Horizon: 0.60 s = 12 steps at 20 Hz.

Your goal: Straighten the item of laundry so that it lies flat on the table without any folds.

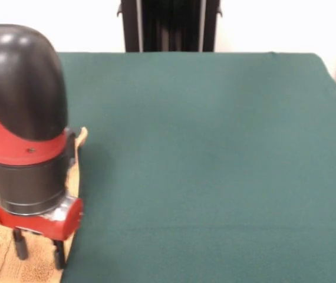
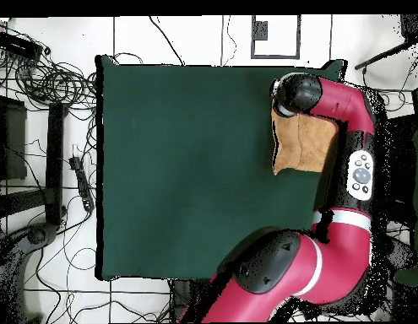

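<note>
We see the arm (image 1: 23,118) low at the left edge of the front view, its black and red wrist filling that side. Below the wrist the claw (image 1: 38,250) points down, with two dark fingers (image 1: 19,244) standing apart, a wide gap showing between them. Nothing sits between the fingers that we can make out, and their tips hang over or at the towel (image 1: 6,259); we cannot tell whether they touch it.

The orange-tan towel lies at the front view's lower left corner, mostly hidden behind the arm. A thin strip of its edge peeks out just beside the wrist, higher up. In the overhead view we find the same towel (image 2: 303,143) near the right edge of the green surface (image 2: 187,160), toward the upper corner, with the arm (image 2: 330,101) crossing over its top and right side. Its visible part looks roughly square, with the lower left corner coming to a small point. The rest of the green surface (image 1: 215,165) spreads wide beside it.
</note>
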### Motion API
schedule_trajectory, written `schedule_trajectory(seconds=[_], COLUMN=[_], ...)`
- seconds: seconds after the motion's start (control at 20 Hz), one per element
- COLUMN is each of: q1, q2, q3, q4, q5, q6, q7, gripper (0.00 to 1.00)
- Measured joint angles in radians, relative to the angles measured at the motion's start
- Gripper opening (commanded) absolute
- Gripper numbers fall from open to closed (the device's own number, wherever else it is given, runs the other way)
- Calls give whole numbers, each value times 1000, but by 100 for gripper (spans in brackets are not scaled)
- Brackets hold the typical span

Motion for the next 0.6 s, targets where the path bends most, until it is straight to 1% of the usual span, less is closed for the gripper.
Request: schedule_trajectory(seconds=[0.25,0.6], q1=[31,36], q2=[0,-3], q3=[0,-8], q4=[20,23], q5=[0,-4], q6=[0,0], q7=[0,0], gripper=[100,100])
